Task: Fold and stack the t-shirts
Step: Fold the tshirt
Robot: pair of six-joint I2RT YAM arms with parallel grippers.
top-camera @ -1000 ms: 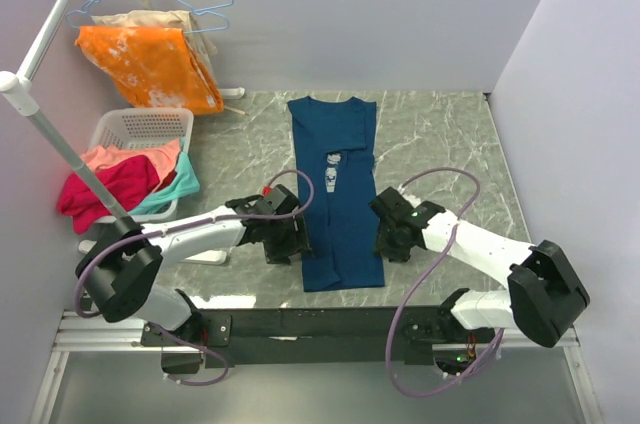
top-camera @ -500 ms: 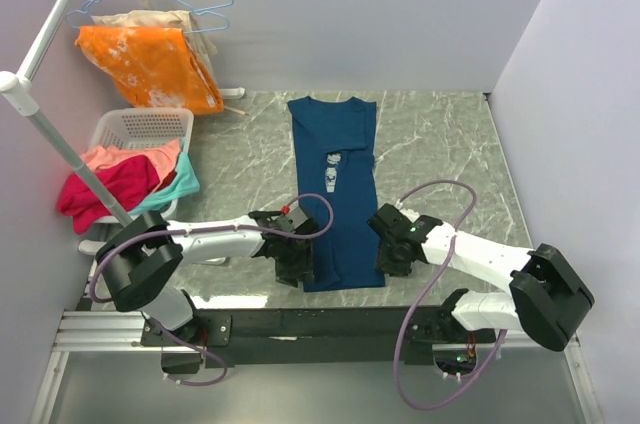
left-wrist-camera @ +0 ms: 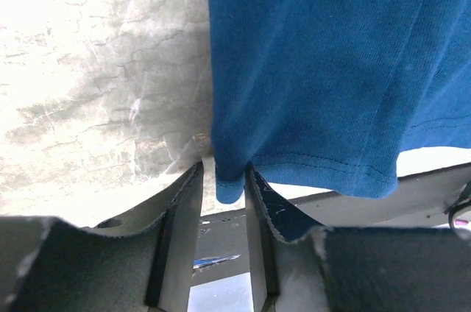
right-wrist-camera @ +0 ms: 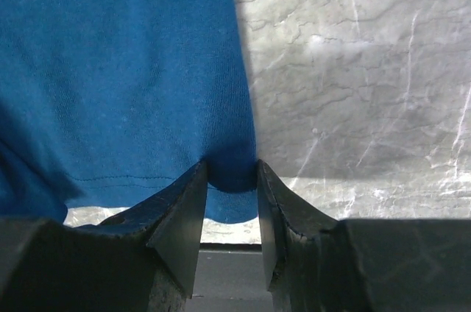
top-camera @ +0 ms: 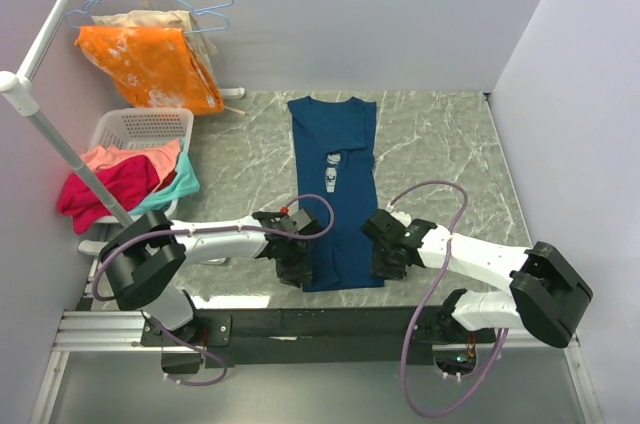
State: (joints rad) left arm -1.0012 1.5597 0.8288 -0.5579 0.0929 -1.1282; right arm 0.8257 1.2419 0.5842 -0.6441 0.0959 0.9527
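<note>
Worktop (top-camera: pixel 440 134): grey marble, navy t-shirt (top-camera: pixel 345 224) laid flat.
Left fingers (left-wrist-camera: pixel 184 209): pinched on near-left hem corner.
Right fingers (right-wrist-camera: pixel 188 209): pinched on near-right hem corner.

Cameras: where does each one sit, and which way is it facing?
Top external: above and behind the bases, looking down on the table; left gripper and right gripper show.
Left wrist: on the left arm, facing the navy t-shirt's left hem corner between its fingers.
Right wrist: likewise, at the right corner.
All share the shirt's hem.
</note>
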